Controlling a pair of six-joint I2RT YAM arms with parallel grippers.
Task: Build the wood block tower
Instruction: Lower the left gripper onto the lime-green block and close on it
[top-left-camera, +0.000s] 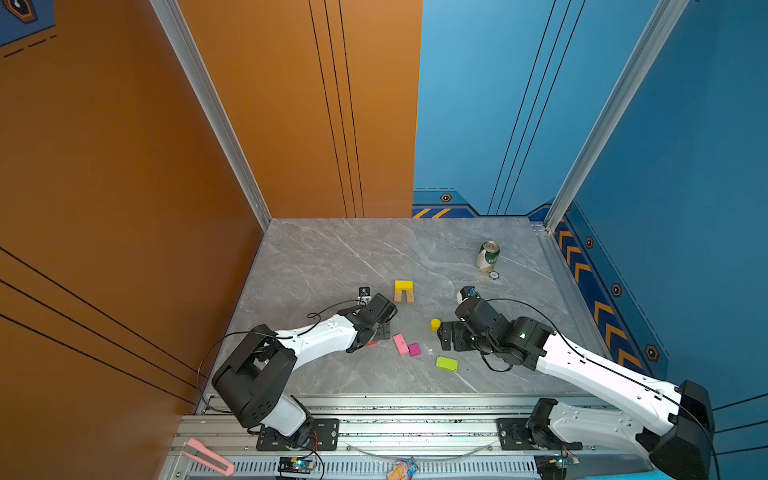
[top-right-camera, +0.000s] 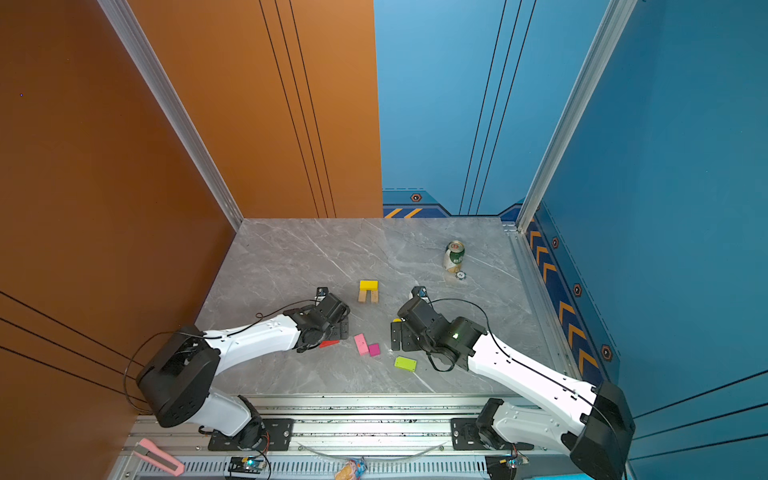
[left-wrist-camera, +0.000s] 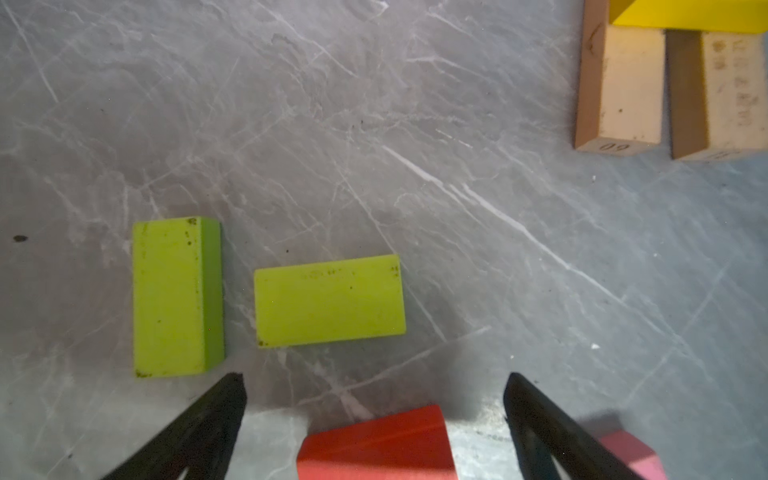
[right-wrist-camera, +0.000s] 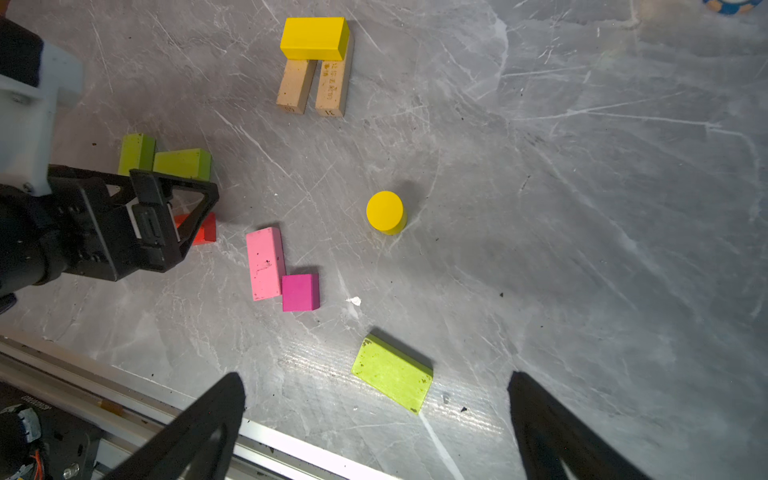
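Left wrist view: my left end effector (left-wrist-camera: 374, 378) hangs spread and empty over the red-orange block (left-wrist-camera: 376, 444); right wrist view: my right end effector (right-wrist-camera: 375, 375) equally spread above a lime-green block (right-wrist-camera: 392, 372); a crooked pinch could skid one toward the tower (right-wrist-camera: 314, 62), yellow block (right-wrist-camera: 314, 38) on tan bars (right-wrist-camera: 330, 89), farther along the surface (right-wrist-camera: 582, 187).
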